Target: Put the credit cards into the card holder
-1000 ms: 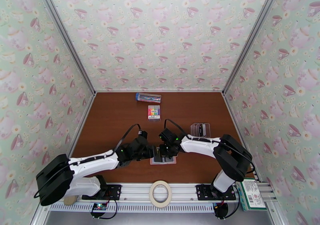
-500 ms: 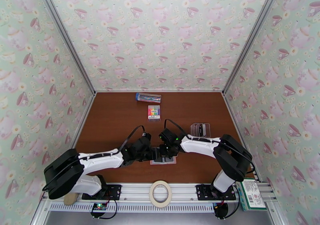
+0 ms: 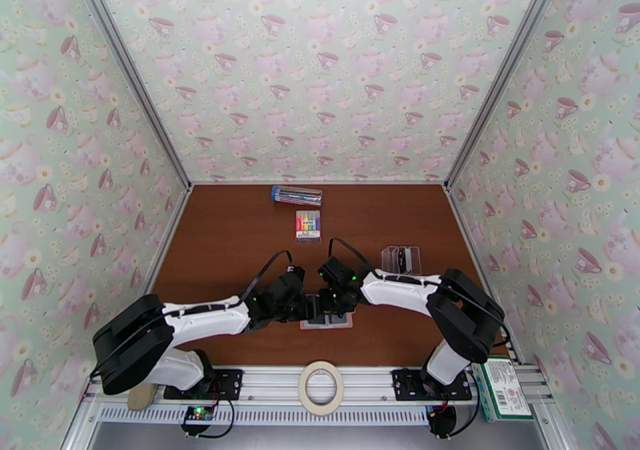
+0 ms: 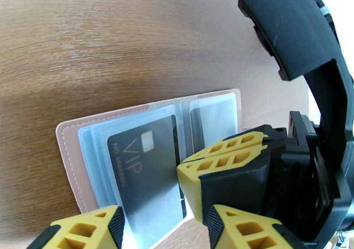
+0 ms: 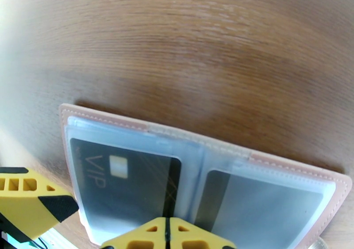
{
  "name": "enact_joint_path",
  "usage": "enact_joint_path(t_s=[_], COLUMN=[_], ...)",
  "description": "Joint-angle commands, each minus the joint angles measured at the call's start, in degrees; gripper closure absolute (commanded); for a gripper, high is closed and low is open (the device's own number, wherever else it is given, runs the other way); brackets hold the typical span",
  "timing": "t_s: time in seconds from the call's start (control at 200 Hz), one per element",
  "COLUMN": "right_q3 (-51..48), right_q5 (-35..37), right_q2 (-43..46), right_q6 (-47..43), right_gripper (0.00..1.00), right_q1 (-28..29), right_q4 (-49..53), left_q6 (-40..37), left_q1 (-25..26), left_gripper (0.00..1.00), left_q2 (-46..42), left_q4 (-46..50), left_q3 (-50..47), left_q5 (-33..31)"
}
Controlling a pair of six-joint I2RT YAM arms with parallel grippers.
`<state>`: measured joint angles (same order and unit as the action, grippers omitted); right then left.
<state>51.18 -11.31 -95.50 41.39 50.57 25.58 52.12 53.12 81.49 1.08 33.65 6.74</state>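
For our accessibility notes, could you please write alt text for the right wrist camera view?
An open pink card holder lies flat on a wooden table, with a dark VIP card in its left clear pocket. The right gripper, shut, sits over the centre fold at the bottom edge.

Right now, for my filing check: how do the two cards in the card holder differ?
The VIP card is dark with a gold chip and lettering; the other card is plain grey with one dark band. In the right wrist view the VIP card sits left, the other card right. Both lie in clear sleeves of the card holder.
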Motion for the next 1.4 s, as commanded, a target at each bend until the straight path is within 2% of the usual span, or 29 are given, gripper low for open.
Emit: enact_joint_path(t_s=[0.0,0.185,0.436,0.776,1.032,1.252,1.392], right_q3=[0.81,0.87,1.08,0.75,0.51,0.48,0.34], right_q5=[0.41,0.41,0.32,0.37,0.41,0.32,0.42], right_q2=[-1.04,-1.35,-1.44,-1.42,-1.22,-1.24,-1.11], right_q6=[-0.19,-0.23,-0.34,-0.16,-0.24,-0.17,-0.18], right_gripper=[0.91,0.91,0.91,0.92,0.92,0.92,0.92], right_q1=[0.41,0.38,0.39,0.36,0.34,0.37,0.41], right_q4=[0.23,0.28,0.39,0.19,0.12,-0.01,0.01], left_q6=[-0.27,-0.88,-0.18,-0.17,0.17,0.6,0.6], left_q1=[0.41,0.15,0.14,0.23,0.23,0.22,0.22], left_gripper=[0.44,0.43,0.43,0.43,0.44,0.54,0.55], left_q2=[0.48,-1.21,1.84,2.4,-0.64,-0.27,0.23], left_q4=[-0.6,2.67,0.85,0.93,3.53,2.61,3.2], left_q3=[2.04,2.01,2.37,2.56,1.75,1.43,1.84], left_q5=[0.88,-1.99,0.52,0.55,-3.14,-2.35,-2.3])
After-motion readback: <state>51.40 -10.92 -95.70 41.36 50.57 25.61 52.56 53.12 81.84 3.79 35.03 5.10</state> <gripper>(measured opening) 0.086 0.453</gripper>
